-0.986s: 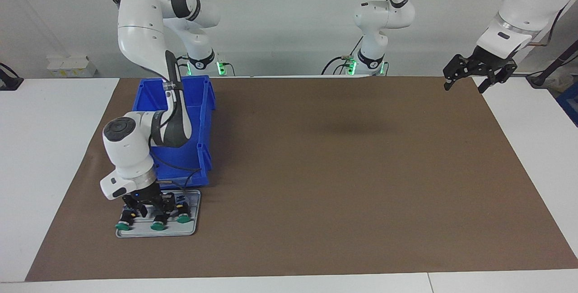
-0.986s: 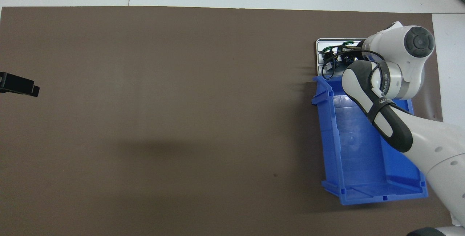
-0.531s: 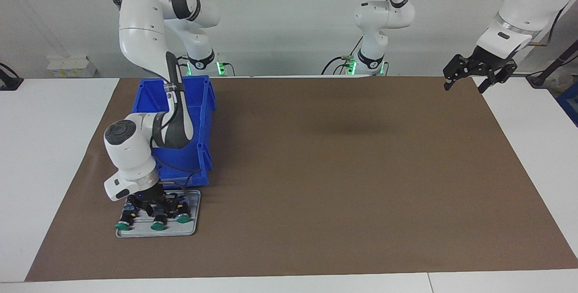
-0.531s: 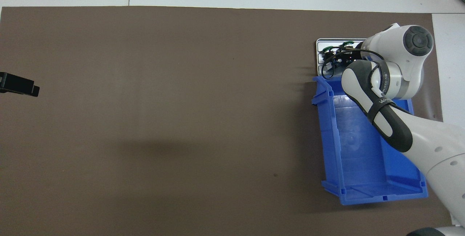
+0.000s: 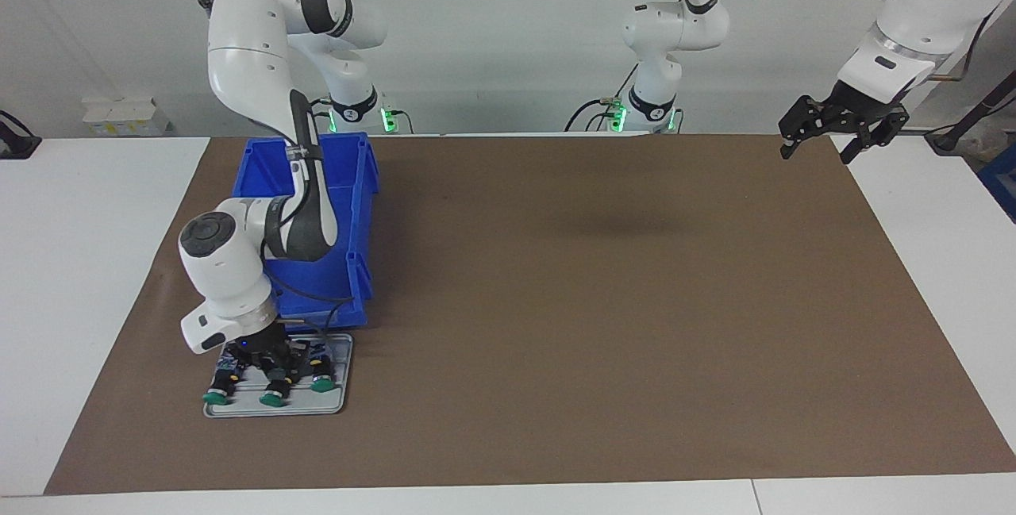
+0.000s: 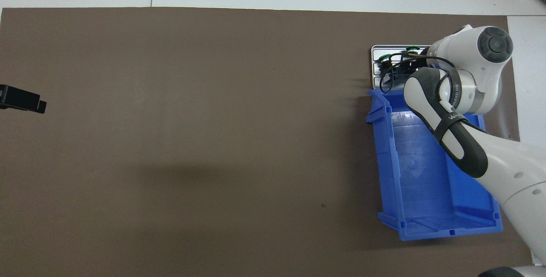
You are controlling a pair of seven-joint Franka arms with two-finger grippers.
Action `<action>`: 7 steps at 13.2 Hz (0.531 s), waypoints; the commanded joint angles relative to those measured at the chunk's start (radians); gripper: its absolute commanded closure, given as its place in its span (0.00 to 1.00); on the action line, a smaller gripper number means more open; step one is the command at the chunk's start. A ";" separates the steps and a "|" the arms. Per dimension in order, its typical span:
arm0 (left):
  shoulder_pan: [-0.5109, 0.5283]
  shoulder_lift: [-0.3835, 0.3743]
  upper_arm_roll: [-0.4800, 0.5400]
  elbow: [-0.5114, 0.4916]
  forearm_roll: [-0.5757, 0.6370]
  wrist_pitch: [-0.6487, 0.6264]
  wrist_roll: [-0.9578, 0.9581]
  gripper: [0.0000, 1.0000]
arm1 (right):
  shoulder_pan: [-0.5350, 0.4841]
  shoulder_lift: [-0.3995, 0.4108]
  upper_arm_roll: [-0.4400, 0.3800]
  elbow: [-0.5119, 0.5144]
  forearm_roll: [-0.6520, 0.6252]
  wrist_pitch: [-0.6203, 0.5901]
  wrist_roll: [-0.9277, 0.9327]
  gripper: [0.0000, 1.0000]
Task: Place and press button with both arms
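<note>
Three green-capped buttons lie side by side on a grey tray [image 5: 337, 402] at the right arm's end of the table. My right gripper [image 5: 271, 374] is down on the tray, shut on the barrel of the middle button [image 5: 272, 399]. The other two buttons [image 5: 213, 397] [image 5: 322, 385] lie on either side of it. In the overhead view the right wrist [image 6: 477, 68] covers the grip, and only two green caps [image 6: 384, 58] [image 6: 412, 49] and the tray [image 6: 375, 51] show. My left gripper [image 5: 822, 144] hangs open and empty over the mat's corner at the left arm's end; its tip [image 6: 22, 99] shows at the overhead view's edge.
A blue bin [image 5: 357, 182] stands on the brown mat [image 5: 603, 301] right beside the tray, nearer to the robots, with the right arm reaching over it. A dark cable loops from the right wrist down to the tray.
The right gripper's fingers have closed on the middle button, whose cap has shifted slightly. The right wrist has turned a little. The left arm has not moved.
</note>
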 commanded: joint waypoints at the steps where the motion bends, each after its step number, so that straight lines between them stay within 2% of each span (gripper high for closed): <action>1: 0.008 -0.026 -0.008 -0.031 0.018 0.000 -0.009 0.00 | -0.013 -0.009 0.009 0.131 -0.004 -0.154 0.016 0.75; 4: 0.008 -0.026 -0.008 -0.031 0.018 0.000 -0.009 0.00 | 0.011 -0.053 0.013 0.174 0.013 -0.257 0.035 0.75; 5: 0.008 -0.026 -0.008 -0.029 0.018 0.000 -0.009 0.00 | 0.046 -0.064 0.015 0.176 0.011 -0.289 0.111 0.75; 7: 0.008 -0.026 -0.008 -0.029 0.018 -0.001 -0.009 0.00 | 0.121 -0.076 0.013 0.209 -0.009 -0.358 0.384 0.77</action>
